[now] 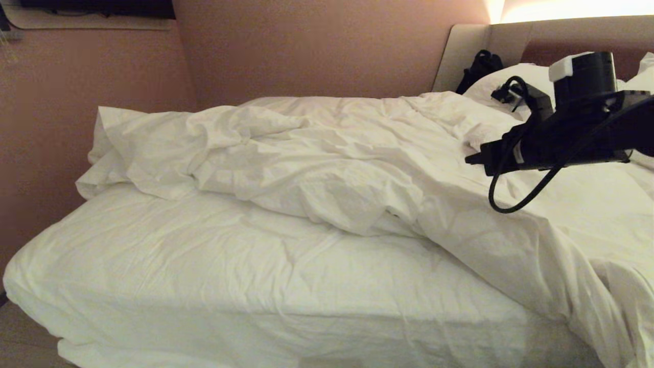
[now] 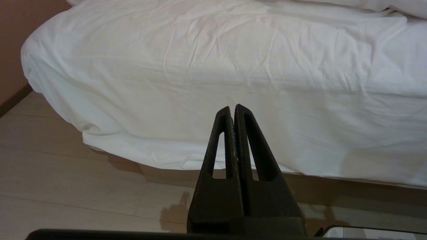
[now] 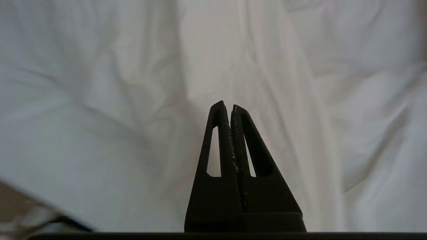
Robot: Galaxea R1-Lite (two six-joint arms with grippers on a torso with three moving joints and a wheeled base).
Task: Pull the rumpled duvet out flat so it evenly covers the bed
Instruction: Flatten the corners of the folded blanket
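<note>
Right tool — fingers pressed together, gripping nothing — hangs above the duvet, which lies bunched across the far half of the bed. Left tool, likewise closed, sits low beside the bed. Descending closed, the right tool would likely only push the folds — or pinch the fitted sheet beneath.

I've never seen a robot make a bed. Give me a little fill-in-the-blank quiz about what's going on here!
1. The duvet lies bunched toward the far side, leaving the near part of the bed ____.
2. The right gripper hangs above the duvet with its fingers ____.
3. The left gripper points at the bed's side, down near the ____.

Missing words: uncovered; shut; floor
</note>
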